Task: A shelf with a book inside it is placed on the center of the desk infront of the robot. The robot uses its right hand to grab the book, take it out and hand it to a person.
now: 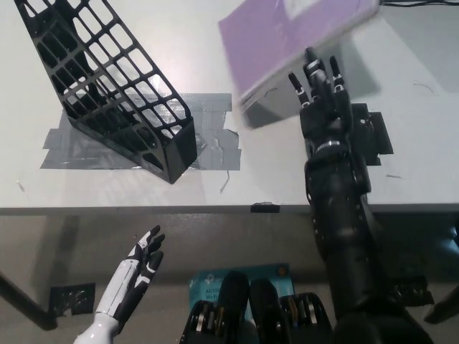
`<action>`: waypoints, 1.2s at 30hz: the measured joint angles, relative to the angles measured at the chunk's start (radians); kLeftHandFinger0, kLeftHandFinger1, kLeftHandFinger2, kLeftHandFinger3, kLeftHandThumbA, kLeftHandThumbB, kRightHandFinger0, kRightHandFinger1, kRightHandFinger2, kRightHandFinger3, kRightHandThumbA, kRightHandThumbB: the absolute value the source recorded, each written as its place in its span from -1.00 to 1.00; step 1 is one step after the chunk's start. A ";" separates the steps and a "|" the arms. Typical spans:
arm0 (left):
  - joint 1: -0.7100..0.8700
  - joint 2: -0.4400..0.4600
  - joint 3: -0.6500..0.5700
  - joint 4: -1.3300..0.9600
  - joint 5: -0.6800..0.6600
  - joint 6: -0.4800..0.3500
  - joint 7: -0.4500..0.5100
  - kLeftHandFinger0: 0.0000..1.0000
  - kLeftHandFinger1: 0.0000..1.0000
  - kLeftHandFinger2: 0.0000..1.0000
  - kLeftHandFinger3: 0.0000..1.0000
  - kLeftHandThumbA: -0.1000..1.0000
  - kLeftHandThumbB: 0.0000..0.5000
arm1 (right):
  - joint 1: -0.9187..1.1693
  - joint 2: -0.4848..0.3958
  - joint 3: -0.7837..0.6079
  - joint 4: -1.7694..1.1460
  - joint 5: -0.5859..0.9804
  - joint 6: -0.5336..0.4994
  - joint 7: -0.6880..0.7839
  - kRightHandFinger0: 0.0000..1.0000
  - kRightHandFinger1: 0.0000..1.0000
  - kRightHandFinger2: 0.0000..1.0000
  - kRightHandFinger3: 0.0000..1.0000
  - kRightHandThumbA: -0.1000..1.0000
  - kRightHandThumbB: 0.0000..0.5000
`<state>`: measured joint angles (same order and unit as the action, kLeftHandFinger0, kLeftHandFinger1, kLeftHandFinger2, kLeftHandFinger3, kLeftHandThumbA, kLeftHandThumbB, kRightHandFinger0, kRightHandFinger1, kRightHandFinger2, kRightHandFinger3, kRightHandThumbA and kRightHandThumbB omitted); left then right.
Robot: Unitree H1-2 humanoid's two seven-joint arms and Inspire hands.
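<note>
Above the table's [215,29] far right part, the purple book [294,32] shows as a motion-blurred slab, tilted, out of the shelf [107,86] and well apart from it. The black right hand [323,93] is just below the book with its fingers spread wide and pointing up; it holds nothing. Whether any fingertip touches the book's edge cannot be told through the blur. No person shows in view, so who or what carries the book cannot be seen; my guess is that the handover is at the release.

The shelf, a black lattice file holder, lies tipped on its side at the table's left, resting on grey tape [136,143] stuck to the table, likely there to mark or fix its place. It looks empty. A black tape patch [373,132] lies beside the right wrist, perhaps another marker.

Below the table edge at lower left, the white left hand [140,261] rests idle, fingers loosely apart and empty.

Any print on the book's pale label is blurred beyond reading. A teal item [240,279] on the floor bears text too small to read.
</note>
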<state>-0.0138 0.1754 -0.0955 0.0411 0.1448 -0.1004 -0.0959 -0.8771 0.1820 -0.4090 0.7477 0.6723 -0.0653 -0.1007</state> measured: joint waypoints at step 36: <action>0.012 0.000 0.002 0.006 -0.007 0.002 0.000 1.00 1.00 1.00 1.00 0.86 0.01 | 0.912 -0.173 0.472 -0.873 -0.336 -0.016 0.109 1.00 1.00 1.00 1.00 0.82 0.45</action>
<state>-0.0018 0.1753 -0.0932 0.0472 0.1380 -0.0985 -0.0961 0.0354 0.0093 0.0634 -0.1257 0.3367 -0.0815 0.0087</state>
